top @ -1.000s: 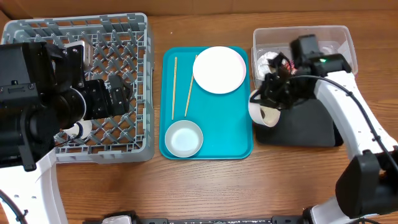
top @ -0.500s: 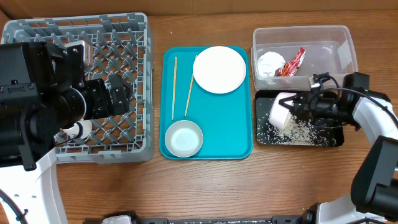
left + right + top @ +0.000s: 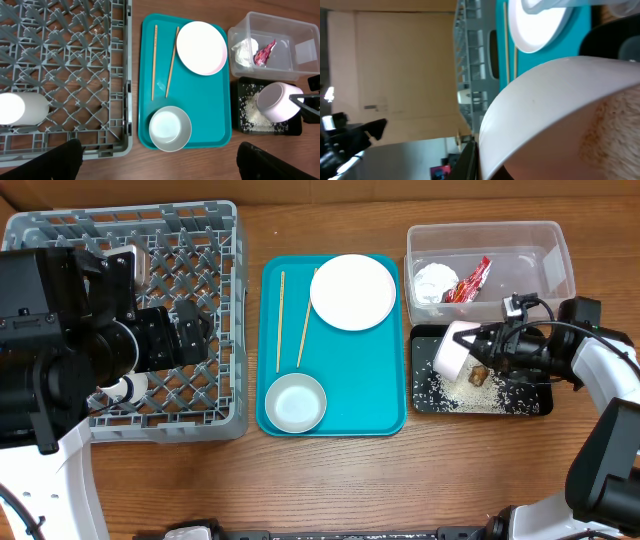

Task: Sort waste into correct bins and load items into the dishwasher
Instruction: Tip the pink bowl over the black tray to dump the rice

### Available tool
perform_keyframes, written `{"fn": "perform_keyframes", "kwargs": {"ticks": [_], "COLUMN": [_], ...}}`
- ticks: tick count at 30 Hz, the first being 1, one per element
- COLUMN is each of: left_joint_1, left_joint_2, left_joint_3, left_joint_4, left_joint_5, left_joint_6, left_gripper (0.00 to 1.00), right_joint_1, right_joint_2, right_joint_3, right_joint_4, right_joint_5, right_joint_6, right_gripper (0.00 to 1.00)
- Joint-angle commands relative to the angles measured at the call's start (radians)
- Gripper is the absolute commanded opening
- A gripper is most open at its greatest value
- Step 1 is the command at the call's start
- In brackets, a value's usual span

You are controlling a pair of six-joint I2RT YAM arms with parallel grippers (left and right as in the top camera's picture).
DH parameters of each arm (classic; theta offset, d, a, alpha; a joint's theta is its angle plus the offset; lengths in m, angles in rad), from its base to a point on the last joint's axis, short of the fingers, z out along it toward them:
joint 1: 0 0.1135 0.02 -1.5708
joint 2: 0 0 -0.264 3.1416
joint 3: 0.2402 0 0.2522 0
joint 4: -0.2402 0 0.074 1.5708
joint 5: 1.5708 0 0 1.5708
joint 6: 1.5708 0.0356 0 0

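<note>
My right gripper is shut on a pale bowl, held tipped on its side over the black tray. Loose rice grains and a small brown scrap lie on that tray. The bowl fills the lower right of the right wrist view. The clear tub behind holds the white paper wad and the red wrapper. The plate, two chopsticks and a second bowl lie on the teal tray. My left gripper is open and empty, high above the table.
The grey dish rack stands at the left with a white cup lying in its near left corner. The left arm's bulk hangs over the rack's left half. Bare wooden table runs along the front.
My right gripper carried the bowl from beside the clear tub to over the black tray and tipped it. Rice spilled onto the tray, then the brown scrap fell there. The left arm stayed still.
</note>
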Motion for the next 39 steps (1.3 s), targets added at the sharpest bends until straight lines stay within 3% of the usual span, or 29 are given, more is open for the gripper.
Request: {"fn": "perform_keyframes", "kwargs": {"ticks": [1, 3, 5, 6, 9, 12, 15, 16, 18, 19, 21, 22, 24, 25, 26, 28, 29, 32, 33, 35, 36, 37, 38, 39], "left_joint_1": [-0.003, -0.003, -0.003, -0.003, -0.004, -0.004, -0.004, -0.004, -0.004, -0.004, -0.004, -0.004, -0.004, -0.004, -0.004, -0.004, -0.004, -0.004, -0.004, -0.004, -0.004, -0.004, -0.004, -0.004], "left_joint_2": [0.008, 0.008, 0.010, 0.012, 0.014, 0.014, 0.014, 0.014, 0.014, 0.014, 0.014, 0.014, 0.014, 0.014, 0.014, 0.014, 0.014, 0.014, 0.014, 0.014, 0.014, 0.014, 0.014, 0.014], "left_joint_3": [0.008, 0.008, 0.008, 0.008, 0.008, 0.008, 0.008, 0.008, 0.008, 0.008, 0.008, 0.008, 0.008, 0.008, 0.008, 0.008, 0.008, 0.008, 0.008, 0.008, 0.008, 0.008, 0.008, 0.008], "left_joint_4": [0.001, 0.001, 0.002, 0.002, 0.001, 0.001, 0.002, 0.002, 0.002, 0.001, 0.001, 0.001, 0.002, 0.002, 0.001, 0.001, 0.001, 0.001, 0.002, 0.002, 0.002, 0.001, 0.002, 0.002], "left_joint_5": [0.008, 0.008, 0.008, 0.008, 0.008, 0.007, 0.008, 0.008, 0.008, 0.008, 0.008, 0.008, 0.007, 0.007, 0.007, 0.007, 0.007, 0.008, 0.007, 0.007, 0.008, 0.008, 0.008, 0.008], "left_joint_6": [0.014, 0.014, 0.014, 0.014, 0.014, 0.014, 0.014, 0.014, 0.014, 0.014, 0.014, 0.014, 0.014, 0.014, 0.014, 0.014, 0.014, 0.014, 0.014, 0.014, 0.014, 0.014, 0.014, 0.014], "left_gripper": [1.00, 1.00, 1.00, 1.00, 1.00, 1.00, 1.00, 1.00, 1.00, 1.00, 1.00, 1.00, 1.00, 1.00, 1.00, 1.00, 1.00, 1.00, 1.00, 1.00, 1.00, 1.00, 1.00, 1.00], "right_joint_1": [-0.007, -0.008, -0.002, -0.001, -0.001, 0.007, 0.008, 0.008, 0.012, 0.012, 0.010, 0.010, 0.017, 0.020, 0.021, 0.018, 0.018, 0.027, 0.027, 0.025, 0.025, 0.028, 0.039, 0.042], "right_joint_2": [-0.005, -0.005, -0.005, -0.005, -0.005, -0.005, -0.005, -0.005, -0.005, -0.005, -0.003, -0.003, -0.007, -0.009, -0.008, -0.003, -0.003, -0.015, -0.015, -0.013, -0.013, -0.017, -0.022, -0.024], "right_joint_3": [-0.006, -0.007, -0.008, -0.008, -0.008, -0.008, -0.008, -0.008, -0.008, -0.008, -0.008, -0.008, -0.008, -0.008, -0.008, -0.008, -0.009, -0.009, -0.009, -0.009, -0.009, -0.009, -0.009, -0.008], "right_joint_4": [0.040, 0.047, 0.039, 0.041, 0.061, 0.008, 0.009, -0.012, -0.053, -0.042, -0.003, -0.009, -0.036, -0.048, -0.020, 0.026, 0.023, 0.016, 0.042, 0.068, 0.054, 0.048, 0.007, -0.007], "right_joint_5": [-0.015, 0.022, -0.171, -0.176, -0.002, -0.096, 0.066, 0.029, -0.056, -0.018, 0.127, 0.069, -0.197, -0.241, -0.192, 0.005, -0.004, -0.175, -0.105, 0.114, 0.089, -0.044, -0.195, -0.190], "right_joint_6": [0.056, 0.140, 0.005, -0.016, 0.092, -0.039, 0.014, 0.003, -0.127, -0.127, 0.062, 0.090, -0.099, -0.168, -0.164, 0.066, 0.101, -0.163, -0.151, 0.140, 0.183, 0.062, -0.156, -0.238], "right_gripper": [0.04, 0.04, 0.04, 0.04, 0.04, 0.04, 0.04, 0.04, 0.04, 0.04, 0.04, 0.04, 0.04, 0.04, 0.04, 0.04, 0.04, 0.04, 0.04, 0.04, 0.04, 0.04, 0.04, 0.04]}}
